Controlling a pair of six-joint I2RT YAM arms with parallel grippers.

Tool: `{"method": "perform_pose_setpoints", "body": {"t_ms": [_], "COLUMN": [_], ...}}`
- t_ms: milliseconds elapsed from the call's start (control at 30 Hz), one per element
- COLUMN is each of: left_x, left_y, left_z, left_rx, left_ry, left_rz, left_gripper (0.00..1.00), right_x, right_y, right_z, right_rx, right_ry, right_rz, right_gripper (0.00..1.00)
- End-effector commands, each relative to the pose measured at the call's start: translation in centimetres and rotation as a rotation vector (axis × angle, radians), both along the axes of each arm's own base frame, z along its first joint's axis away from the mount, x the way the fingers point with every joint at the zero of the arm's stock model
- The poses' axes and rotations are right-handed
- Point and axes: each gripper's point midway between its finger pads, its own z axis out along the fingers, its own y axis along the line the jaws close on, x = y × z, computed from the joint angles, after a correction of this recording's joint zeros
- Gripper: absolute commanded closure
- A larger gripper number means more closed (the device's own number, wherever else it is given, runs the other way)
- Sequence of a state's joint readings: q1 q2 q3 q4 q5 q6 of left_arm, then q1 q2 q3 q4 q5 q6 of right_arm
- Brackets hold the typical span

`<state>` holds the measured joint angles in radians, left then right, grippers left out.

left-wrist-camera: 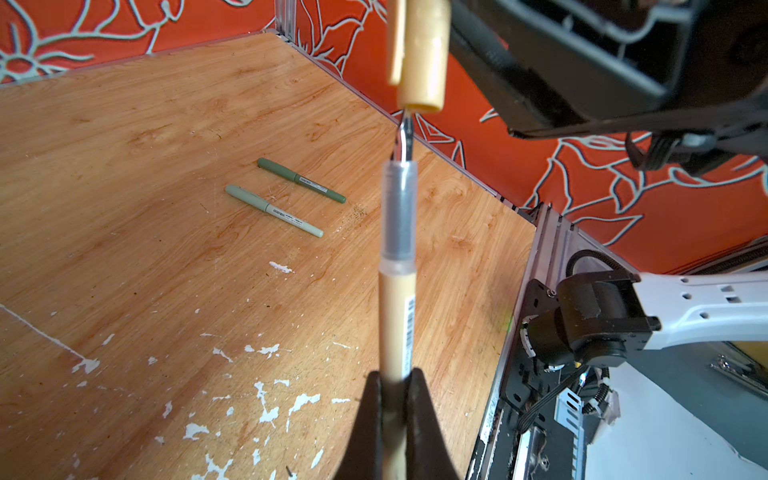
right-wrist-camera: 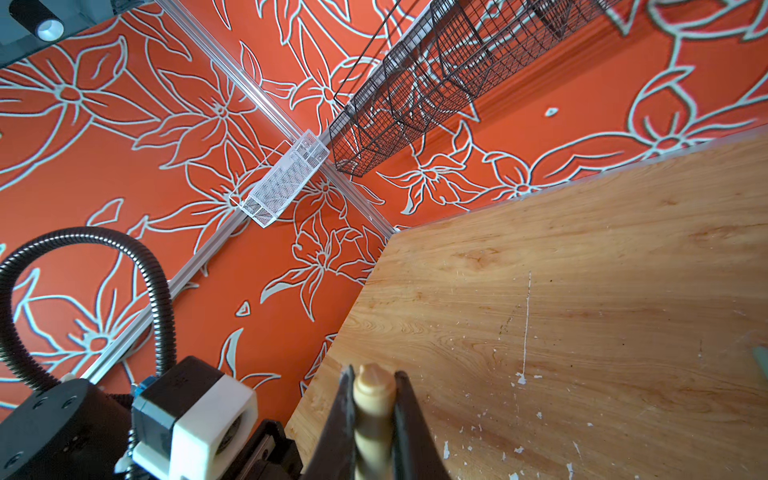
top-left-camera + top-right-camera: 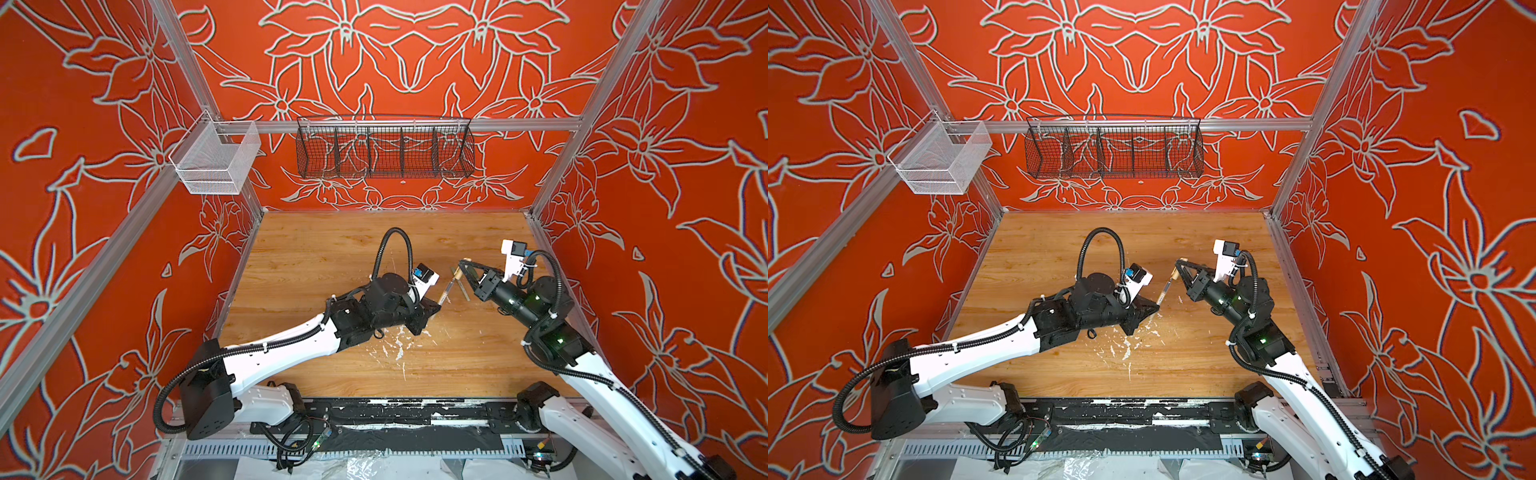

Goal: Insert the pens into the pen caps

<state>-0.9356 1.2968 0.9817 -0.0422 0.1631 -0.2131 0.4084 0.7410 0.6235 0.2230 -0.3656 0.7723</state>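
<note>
The left fingers (image 1: 363, 432) clamp the beige pen (image 1: 397, 324), the right fingers (image 2: 415, 436) the beige cap (image 1: 422, 54); tip at mouth, unseated. The dark green pen (image 1: 301, 180) and pale green pen (image 1: 274, 211) appear capped.

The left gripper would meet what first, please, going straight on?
Probably the beige cap in the right gripper; the beige pen in the left gripper has its tip at the cap's mouth.

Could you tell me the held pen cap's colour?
The cap is beige; left wrist view shows it best.
</note>
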Motion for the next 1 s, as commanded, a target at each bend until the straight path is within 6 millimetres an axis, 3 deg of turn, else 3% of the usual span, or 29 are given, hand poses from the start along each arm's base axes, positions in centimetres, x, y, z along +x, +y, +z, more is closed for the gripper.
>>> {"method": "perform_pose_setpoints", "body": {"t_ms": [0,967], "left_x": [0.1,1.4], "left_y": [-0.2,0.3], "left_z": [1.9,2.2], "left_rx": [-0.042,-0.024], "left_ry": [-0.035,-0.056], "left_rz": [-0.007,0.06], "left_gripper": [1.0,1.0], "right_x": [-0.5,-1.5], "right_y": [0.3,1.2], "right_z": [0.9,-1.5], "right_rx": [0.04,0.008], "right_ry": [-0.022,0.066], "right_rz": [0.03,0.093], "right_gripper": [1.0,1.0]}}
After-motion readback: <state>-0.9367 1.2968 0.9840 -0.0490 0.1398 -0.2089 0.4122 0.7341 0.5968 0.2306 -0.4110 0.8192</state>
